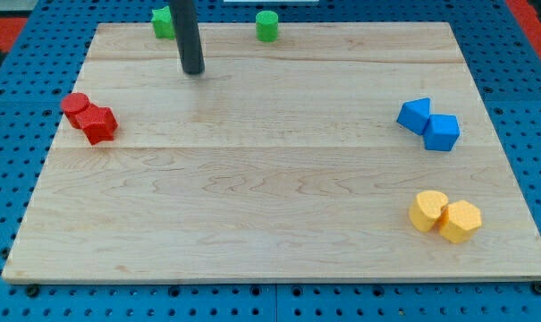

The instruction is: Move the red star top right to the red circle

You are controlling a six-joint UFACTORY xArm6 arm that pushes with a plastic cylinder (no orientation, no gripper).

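- Wooden board (279,215) lies flat on a blue base full of little holes, and all the blocks sit near its edges.
- I have no claw here, only a dark rod, so nothing can be grabbed or let go; I can only push.
- My tip (193,72) rests on the wood near the view's top, left of the middle, touching no block.
- The red star (98,123) is at the view's left edge, pressed right up against the red circle (74,105).
- The star sits to the lower right of the circle, so I think it has to go around to the circle's upper right.
- My tip is well apart from both reds, up and to their right, so I guess I must swing under the star to push it up.
- One risk: pushing the star may bump the circle too, since they touch.
- A green block (163,21) stands partly behind my rod, and a green cylinder (267,25) is near it at the top edge.
- Two blue blocks (428,123) and two yellow blocks (443,216) sit far off at the view's right, not in my way.
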